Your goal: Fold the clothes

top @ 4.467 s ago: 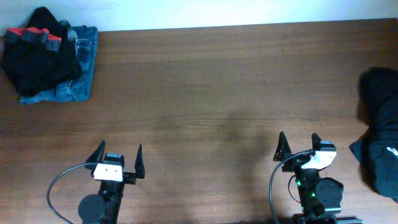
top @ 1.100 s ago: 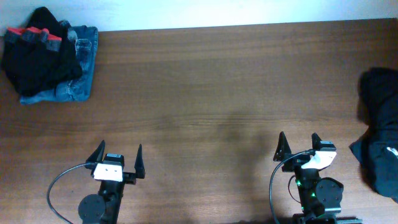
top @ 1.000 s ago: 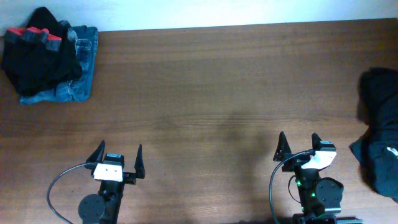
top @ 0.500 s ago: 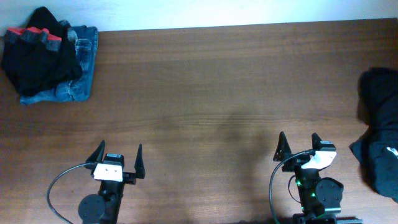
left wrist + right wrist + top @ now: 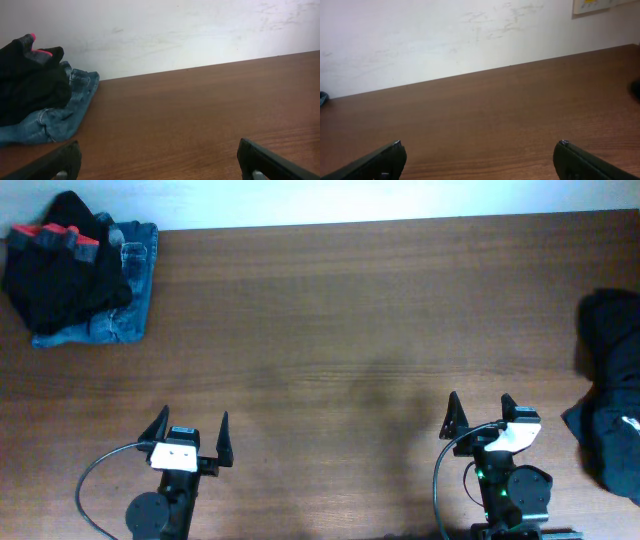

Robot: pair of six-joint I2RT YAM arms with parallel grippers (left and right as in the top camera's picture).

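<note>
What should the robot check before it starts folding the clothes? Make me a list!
1. Is the left tool open and empty: ok.
2. Is the right tool open and empty: ok.
3. Does the brown wooden table have bare room in the middle for folding: ok.
4. Is any garment laid out flat: not ok. The black garment with red trim sits bunched on the blue denim jeans in the far left corner.
5. What kind of garment is the crumpled dark fabric pile at the right edge: cannot tell.
</note>
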